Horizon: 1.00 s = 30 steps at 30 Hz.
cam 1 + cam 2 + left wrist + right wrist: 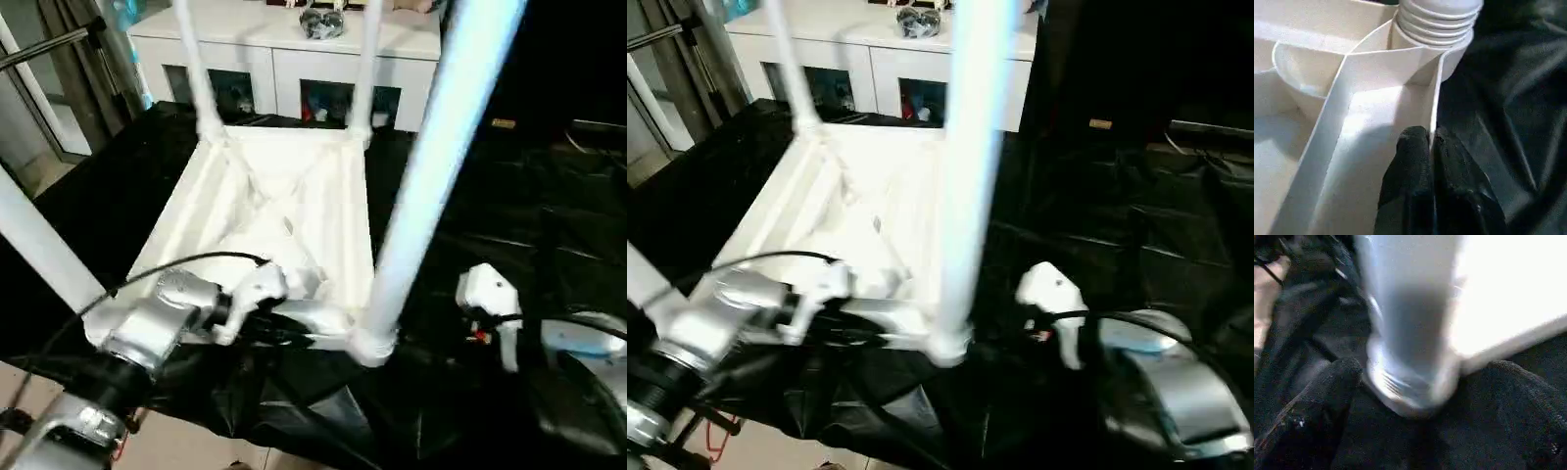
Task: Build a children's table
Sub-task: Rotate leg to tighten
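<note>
- No readable writing or brand marks anywhere.
- The tabletop [284,211] lies upside down on the black sheet [509,215] at frame centre, ribs up, with legs [436,166] standing in its corner sockets.
- Left gripper [1431,161] pinches the tabletop's side wall, as the left wrist view shows.
- Right gripper [1415,396] is spread around the near leg's base; its fingers [1327,396] show best in the right wrist view.
- A white cabinet [294,59] sits along the top.

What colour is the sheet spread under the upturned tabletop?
Black and glossy, crinkled sheet under the white tabletop; clearest in the left eye view.
</note>
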Tool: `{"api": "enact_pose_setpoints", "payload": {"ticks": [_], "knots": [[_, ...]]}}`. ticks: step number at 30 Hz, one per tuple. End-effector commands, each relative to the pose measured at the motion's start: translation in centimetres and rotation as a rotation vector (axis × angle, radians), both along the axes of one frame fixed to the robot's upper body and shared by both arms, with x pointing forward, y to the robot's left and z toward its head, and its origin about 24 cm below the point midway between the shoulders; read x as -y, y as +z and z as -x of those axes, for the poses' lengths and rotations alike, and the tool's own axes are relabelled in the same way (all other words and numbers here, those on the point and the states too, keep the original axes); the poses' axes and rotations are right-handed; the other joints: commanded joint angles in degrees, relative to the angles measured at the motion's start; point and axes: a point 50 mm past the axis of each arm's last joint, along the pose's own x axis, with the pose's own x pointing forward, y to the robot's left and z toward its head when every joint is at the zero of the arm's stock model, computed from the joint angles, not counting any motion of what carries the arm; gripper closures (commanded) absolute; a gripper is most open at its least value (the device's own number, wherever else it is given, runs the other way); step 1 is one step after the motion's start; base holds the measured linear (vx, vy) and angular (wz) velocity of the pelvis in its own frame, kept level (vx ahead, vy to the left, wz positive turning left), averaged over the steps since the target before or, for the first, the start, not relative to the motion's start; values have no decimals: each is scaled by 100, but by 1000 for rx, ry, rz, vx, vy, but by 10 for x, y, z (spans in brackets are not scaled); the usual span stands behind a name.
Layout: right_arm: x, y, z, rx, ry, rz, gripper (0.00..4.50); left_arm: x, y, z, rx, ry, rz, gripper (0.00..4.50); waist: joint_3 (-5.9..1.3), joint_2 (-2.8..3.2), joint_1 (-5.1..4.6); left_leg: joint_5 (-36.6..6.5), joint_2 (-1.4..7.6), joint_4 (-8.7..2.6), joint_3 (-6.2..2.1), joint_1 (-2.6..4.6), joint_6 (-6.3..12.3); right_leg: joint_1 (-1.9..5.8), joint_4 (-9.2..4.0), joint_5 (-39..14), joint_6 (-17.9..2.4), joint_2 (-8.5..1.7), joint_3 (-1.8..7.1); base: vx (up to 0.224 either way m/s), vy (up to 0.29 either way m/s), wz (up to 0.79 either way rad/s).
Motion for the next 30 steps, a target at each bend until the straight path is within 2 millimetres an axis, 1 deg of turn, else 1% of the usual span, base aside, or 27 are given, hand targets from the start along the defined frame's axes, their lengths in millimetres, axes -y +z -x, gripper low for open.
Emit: {"api": "enact_pose_setpoints", "payload": {"ticks": [1,2,3,4,5,6,7,8,9,10,11,12,13,15,16,17,18,19,20,21,22,23,24,25,26,28,30], "knots": [[-7,0,-3,-34,27,-50,0,2,-14,5,-37,65,-23,448,-278,-98,31,-2027,60,-446,-40,74,48,200,-521,-2294,-929,-153,78,0,0,0],[-10,-1,-5,-41,33,-59,0,7,-15,5,-24,64,-28,448,-279,-121,14,-1998,56,-445,-50,56,58,208,-518,-2356,-919,-165,71,0,0,0],[-14,-2,-8,-37,41,-50,0,14,-14,5,-10,68,-26,448,-267,-138,3,-2059,52,-444,-42,68,50,185,-555,-2589,-835,-153,66,0,0,0],[-15,-3,-9,-35,43,-46,0,15,-14,4,-9,69,-23,448,-266,-126,10,-2093,56,-432,-39,95,39,161,-564,-2673,-824,-160,71,0,0,0],[-17,-5,-13,-2,47,-12,0,21,-12,3,-3,80,-7,448,-261,-126,8,-2123,46,-433,-42,88,24,157,-582,-2806,-763,-155,74,0,0,0],[-18,-6,-15,16,46,2,0,22,-12,2,1,82,-4,448,-259,-122,26,-2143,44,-426,-43,98,-10,137,-599,-2934,-705,-162,73,0,0,0],[-18,-6,-15,18,46,3,0,22,-12,2,1,82,-4,448,-258,-129,26,-2163,44,-431,-41,100,-15,129,-606,-2986,-677,-159,74,0,0,0],[-18,-8,-21,35,12,13,0,25,-10,2,7,80,1,448,-266,-164,29,-2152,43,-432,-49,89,-14,139,-606,-3030,-626,-165,71,0,0,0],[-18,-9,-26,47,-15,24,0,26,-9,2,10,78,6,448,-268,-141,20,-2144,35,-440,-54,86,-21,129,-599,-3006,-635,-160,63,0,0,0],[-18,-9,-26,47,-15,24,0,26,-9,2,10,78,6,448,-263,-140,9,-2159,31,-445,-58,71,-27,140,-600,-3007,-629,-159,58,0,0,0],[-18,-11,-33,59,-48,38,0,27,-7,1,19,78,8,448,-266,-168,9,-2140,30,-445,-61,61,-29,153,-597,-2994,-603,-149,53,0,0,0],[-19,-13,-36,59,-49,47,0,27,-6,1,25,79,5,448,-273,-149,-18,-2145,23,-443,-60,63,-32,143,-589,-2929,-635,-145,47,0,0,0],[-19,-13,-36,59,-48,49,27,26,-6,1,26,79,4,450,-275,-154,-20,-2136,23,-444,-64,57,-30,154,-587,-2906,-638,-148,43,0,0,0],[-19,-14,-38,56,-39,60,27,23,-6,1,29,82,-3,450,-274,-159,-11,-2152,28,-434,-48,77,7,132,-604,-2885,-622,-142,60,0,0,0],[-19,-14,-38,56,-39,60,27,23,-6,1,29,82,-3,450,-275,-161,-14,-2131,24,-435,-50,63,27,143,-593,-2864,-627,-143,56,0,0,0],[-20,-15,-38,54,-40,57,49,20,-6,0,33,86,-10,450,-272,-167,-13,-2111,27,-438,-50,60,38,141,-593,-2870,-627,-144,55,0,0,0],[-20,-15,-39,53,-41,56,49,19,-6,0,34,88,-12,450,-272,-161,-17,-2122,30,-436,-47,63,38,134,-595,-2845,-638,-138,58,0,0,0],[-20,-16,-39,53,-42,57,69,18,-6,0,34,89,-14,450,-276,-172,-17,-2111,29,-435,-46,58,42,140,-591,-2822,-644,-141,58,0,0,0],[-20,-17,-39,55,-42,57,71,17,-6,0,36,90,-17,450,-273,-188,-21,-2090,31,-444,-49,48,47,146,-583,-2792,-648,-138,55,0,0,0],[-21,-18,-40,58,-49,52,71,15,-6,0,35,92,-19,450,-271,-181,-21,-2100,33,-446,-51,50,46,144,-580,-2792,-651,-139,54,0,0,0],[-22,-18,-41,57,-55,35,86,14,-6,1,33,93,-21,450,-269,-175,-30,-2144,32,-441,-48,59,41,127,-587,-2832,-663,-145,53,0,0,0],[-22,-18,-41,56,-55,34,99,14,-6,1,33,93,-22,450,-268,-185,-44,-2164,29,-444,-53,47,36,135,-584,-2863,-662,-146,49,0,0,0],[-23,-18,-42,56,-56,26,108,13,-6,1,32,95,-22,450,-262,-184,-54,-2201,28,-448,-56,52,27,130,-595,-2932,-642,-143,46,0,0,0],[-24,-18,-42,54,-54,21,112,13,-7,2,30,95,-23,450,-259,-188,-59,-2219,27,-448,-55,54,25,128,-601,-2968,-628,-140,46,0,0,0],[-24,-19,-43,53,-54,16,115,12,-7,2,29,96,-24,450,-259,-207,-71,-2236,28,-446,-56,54,25,123,-605,-3023,-613,-143,46,0,0,0],[-24,-19,-43,51,-56,11,131,12,-7,3,28,96,-24,450,-261,-195,-75,-2222,32,-447,-60,54,22,122,-604,-3037,-608,-149,51,0,0,0],[-26,-22,-44,42,-61,-6,153,11,-7,4,22,97,-23,450,-260,-202,-87,-2223,31,-449,-61,45,25,123,-598,-2999,-622,-148,50,0,0,0]]}}
